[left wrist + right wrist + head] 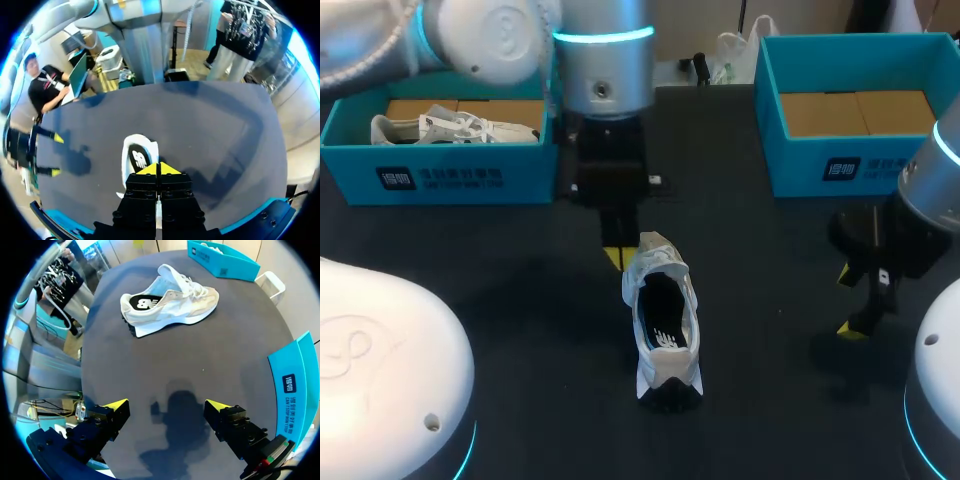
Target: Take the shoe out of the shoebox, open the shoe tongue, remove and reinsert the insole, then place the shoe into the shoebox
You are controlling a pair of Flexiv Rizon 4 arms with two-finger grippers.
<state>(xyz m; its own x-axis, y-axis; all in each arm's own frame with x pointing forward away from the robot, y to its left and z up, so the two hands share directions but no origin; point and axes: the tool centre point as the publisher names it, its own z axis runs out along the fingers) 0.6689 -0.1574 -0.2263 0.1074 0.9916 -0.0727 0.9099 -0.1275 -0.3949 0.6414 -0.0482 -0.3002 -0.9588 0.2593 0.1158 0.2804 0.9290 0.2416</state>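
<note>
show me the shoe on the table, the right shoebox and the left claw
shoe (663, 325): head view, on the dark inside of its opening
right shoebox (840, 168): head view, on its front wall
left claw (159, 169): left wrist view, where its two yellow ends meet

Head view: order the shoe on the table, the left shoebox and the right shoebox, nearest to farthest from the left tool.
1. The shoe, right beside the left tool, in the middle.
2. The left shoebox, at the back left.
3. The right shoebox, at the back right.
</note>
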